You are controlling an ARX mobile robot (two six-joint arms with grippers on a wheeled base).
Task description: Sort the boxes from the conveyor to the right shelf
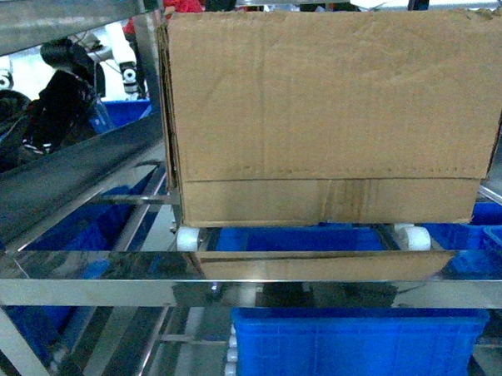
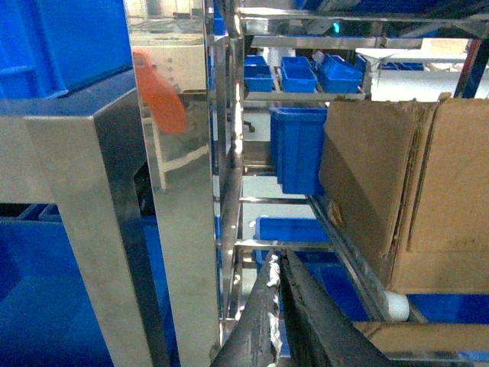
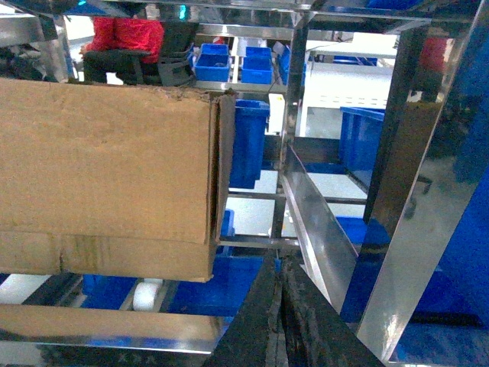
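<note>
The box sits on the shelf rollers, placement seemingly done; both grippers clenched, empty; next, likely withdrawing.

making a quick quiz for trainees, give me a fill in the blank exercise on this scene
1. The cardboard box rests on small ____ rollers.
2. The crates under the rack's front rail are ____.
3. The box's material is ____.
4. Both grippers' fingers are pressed ____.

Missing words: white; blue; cardboard; together

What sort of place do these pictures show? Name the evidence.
Probably a warehouse or sorting facility: a cardboard box sits on a metal roller rack, with blue plastic crates stored on the shelving around it.
</note>
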